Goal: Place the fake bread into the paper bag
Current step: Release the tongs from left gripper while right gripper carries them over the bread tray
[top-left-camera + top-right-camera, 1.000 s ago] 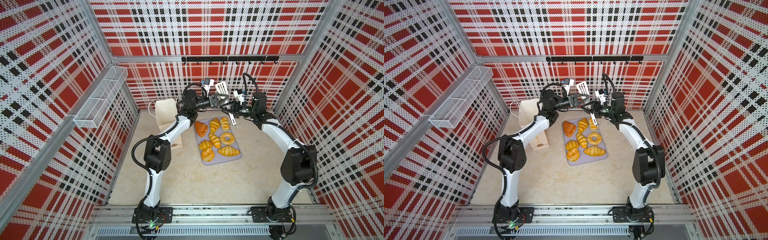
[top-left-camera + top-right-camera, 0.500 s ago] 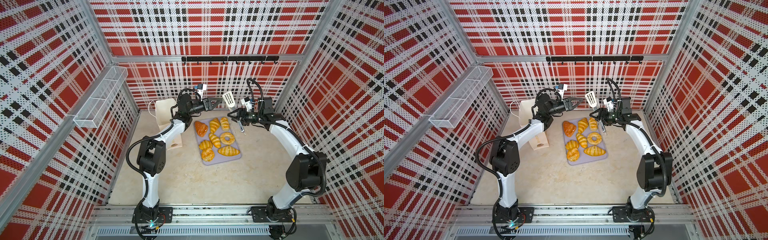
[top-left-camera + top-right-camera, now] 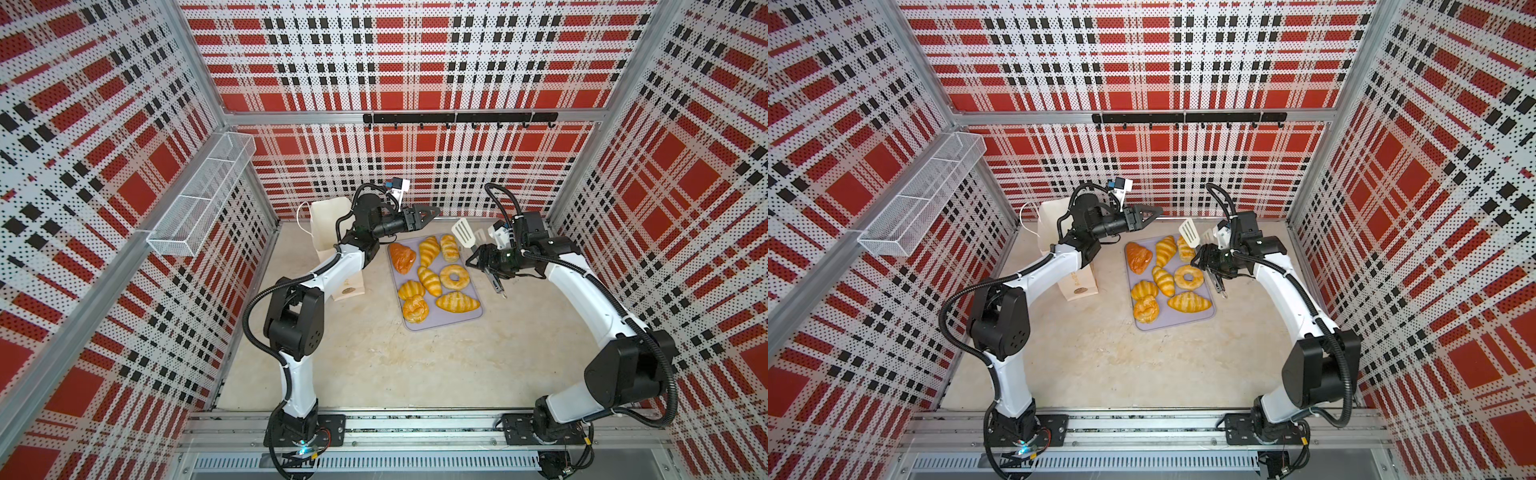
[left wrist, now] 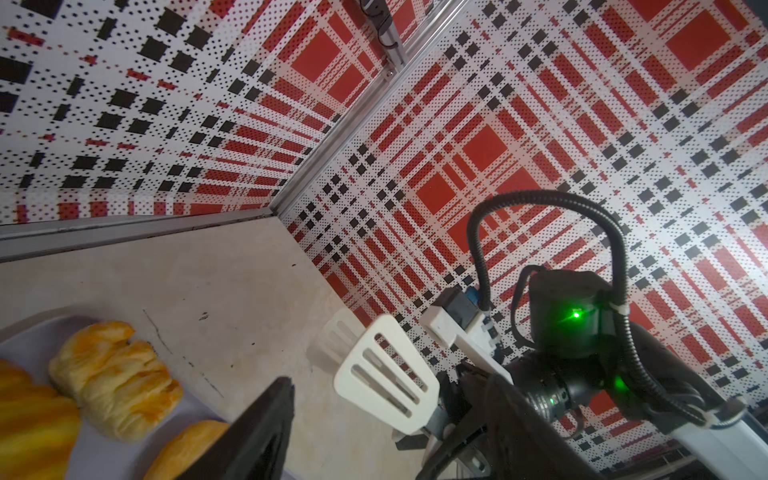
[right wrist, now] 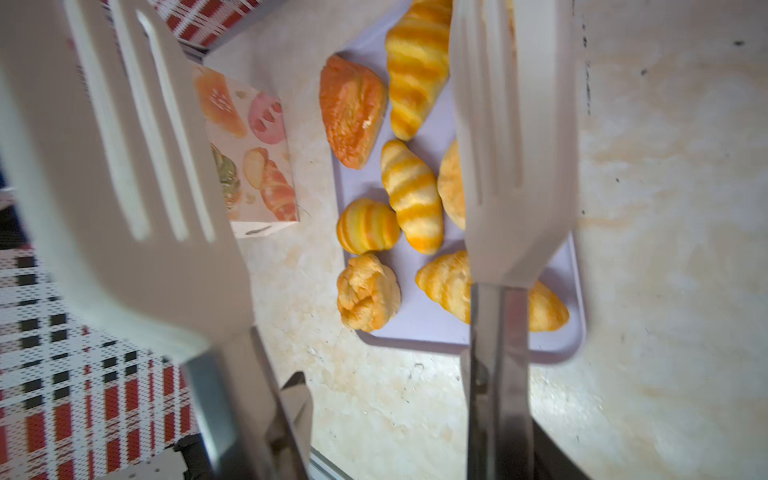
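Eight glossy golden-yellow pieces of fake bread (image 3: 430, 280) are seen lying on a flat lilac rectangular tray (image 3: 453, 321) at the centre of both top views. The darker reddish-brown croissant (image 3: 402, 257) is placed at its upper left corner and the ring-shaped bagel (image 3: 454, 276) near its right edge. The tall cream-white paper bag (image 3: 326, 218) is stood upright just left of the tray, partly hidden by the left arm. Bread pictures (image 5: 245, 153) are printed on its side and a small brown round mark (image 3: 348, 291) near its base; its writing cannot be read. The left gripper (image 3: 430, 212) is held, in frame, above the tray's upper edge, jaws spread and empty. The right gripper (image 3: 478, 261), at the tray's upper right, is clamped on the metal handles of white slotted-paddle tongs (image 3: 462, 234).
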Robot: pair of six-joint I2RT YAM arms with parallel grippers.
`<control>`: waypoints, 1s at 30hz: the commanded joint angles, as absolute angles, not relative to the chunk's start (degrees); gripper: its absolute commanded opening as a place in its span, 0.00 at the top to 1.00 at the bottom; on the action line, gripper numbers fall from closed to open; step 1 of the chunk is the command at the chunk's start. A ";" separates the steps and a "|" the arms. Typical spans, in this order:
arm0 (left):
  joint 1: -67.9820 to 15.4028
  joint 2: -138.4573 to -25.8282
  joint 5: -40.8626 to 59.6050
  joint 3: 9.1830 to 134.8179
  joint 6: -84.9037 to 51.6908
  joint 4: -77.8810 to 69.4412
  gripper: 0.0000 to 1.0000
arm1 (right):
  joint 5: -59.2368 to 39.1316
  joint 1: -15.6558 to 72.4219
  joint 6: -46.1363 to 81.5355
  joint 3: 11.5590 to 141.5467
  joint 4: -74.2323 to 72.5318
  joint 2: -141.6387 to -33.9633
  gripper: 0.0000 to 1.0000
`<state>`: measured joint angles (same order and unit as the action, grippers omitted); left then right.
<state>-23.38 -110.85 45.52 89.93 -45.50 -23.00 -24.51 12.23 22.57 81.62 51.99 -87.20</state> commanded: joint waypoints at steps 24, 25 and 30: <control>-31.08 -95.96 23.79 81.32 -30.72 2.37 0.13 | 14.00 23.64 -14.74 83.83 79.16 -92.24 0.42; -31.83 -94.81 22.19 80.53 -30.05 3.46 0.13 | 15.00 23.73 -15.68 83.16 78.38 -91.99 0.42; -34.44 -89.22 16.05 76.38 -28.26 7.13 0.11 | 15.85 23.73 -19.30 79.55 74.38 -89.46 0.37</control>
